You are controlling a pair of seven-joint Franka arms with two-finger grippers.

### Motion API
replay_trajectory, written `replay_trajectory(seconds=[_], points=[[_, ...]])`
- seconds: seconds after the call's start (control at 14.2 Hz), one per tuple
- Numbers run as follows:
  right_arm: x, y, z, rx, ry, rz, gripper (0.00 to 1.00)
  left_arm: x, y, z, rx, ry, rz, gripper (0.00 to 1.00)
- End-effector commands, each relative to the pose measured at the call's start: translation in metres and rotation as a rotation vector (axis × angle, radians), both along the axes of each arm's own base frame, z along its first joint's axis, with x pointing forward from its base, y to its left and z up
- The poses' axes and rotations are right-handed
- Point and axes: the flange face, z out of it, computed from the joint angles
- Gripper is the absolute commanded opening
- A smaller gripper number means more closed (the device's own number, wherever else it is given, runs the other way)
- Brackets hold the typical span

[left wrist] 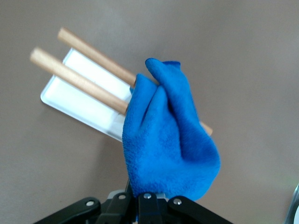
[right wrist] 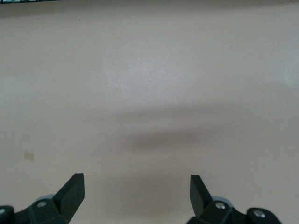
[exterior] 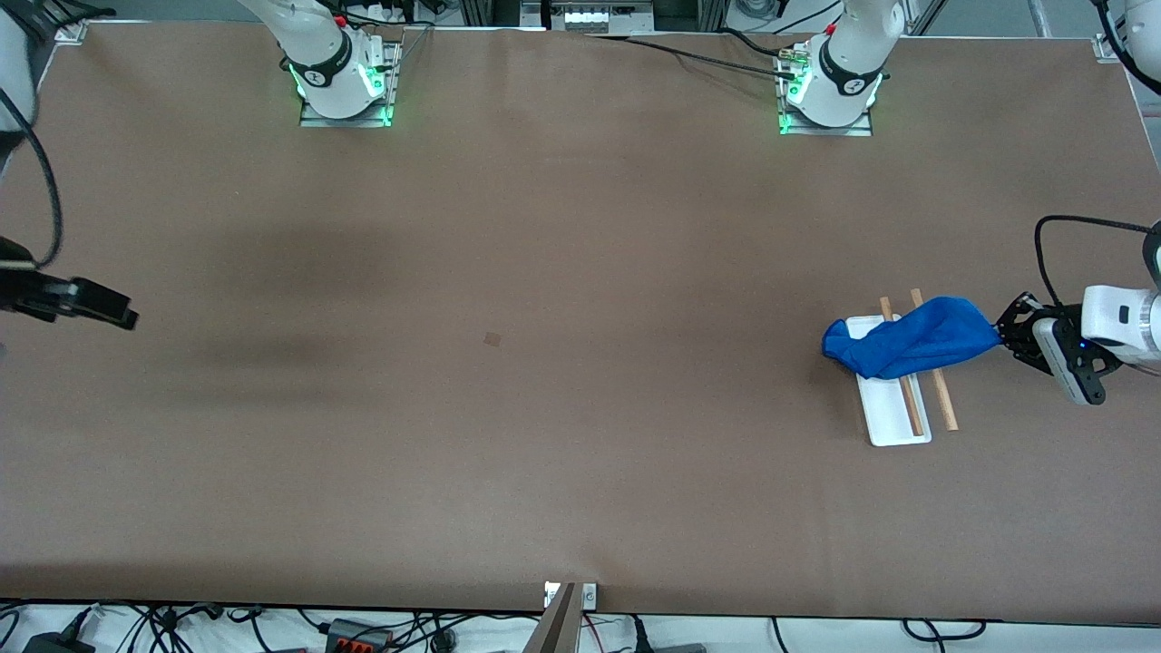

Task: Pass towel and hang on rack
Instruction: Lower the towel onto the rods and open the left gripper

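The bright blue towel (exterior: 912, 337) lies draped across both wooden rods of the rack (exterior: 893, 419), a white tray base at the left arm's end of the table. My left gripper (exterior: 1005, 336) is shut on one end of the towel, beside the rack. In the left wrist view the towel (left wrist: 168, 140) hangs over the rods (left wrist: 77, 77) above the tray (left wrist: 70, 100), and its end is pinched at my left gripper (left wrist: 148, 201). My right gripper (exterior: 127, 317) is open and empty at the right arm's end of the table; its wrist view shows its fingertips (right wrist: 74, 186) spread over bare table.
A small dark mark (exterior: 492, 339) lies on the brown table near the middle. Cables and a grey bracket (exterior: 570, 596) sit at the table edge nearest the front camera.
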Motion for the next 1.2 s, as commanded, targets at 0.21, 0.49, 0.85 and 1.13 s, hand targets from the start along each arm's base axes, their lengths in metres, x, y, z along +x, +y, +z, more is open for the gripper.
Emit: replay_trajectory(seconds=[0.21, 0.49, 0.85, 1.13], points=[[-0.04, 0.004, 0.007, -0.008, 0.028, 0.041, 1.0, 0.013, 0.012, -0.027, -0.001, -0.011, -0.013, 0.01], [-0.078, 0.008, -0.01, -0.018, 0.019, 0.049, 1.0, 0.017, 0.025, -0.05, -0.026, -0.065, -0.034, 0.01], [-0.085, 0.006, -0.02, -0.027, -0.001, 0.049, 1.0, 0.014, 0.03, -0.068, -0.046, -0.053, -0.022, 0.36], [-0.083, 0.003, -0.017, -0.018, -0.008, 0.044, 1.0, 0.01, 0.04, -0.075, -0.086, -0.052, 0.02, 1.0]])
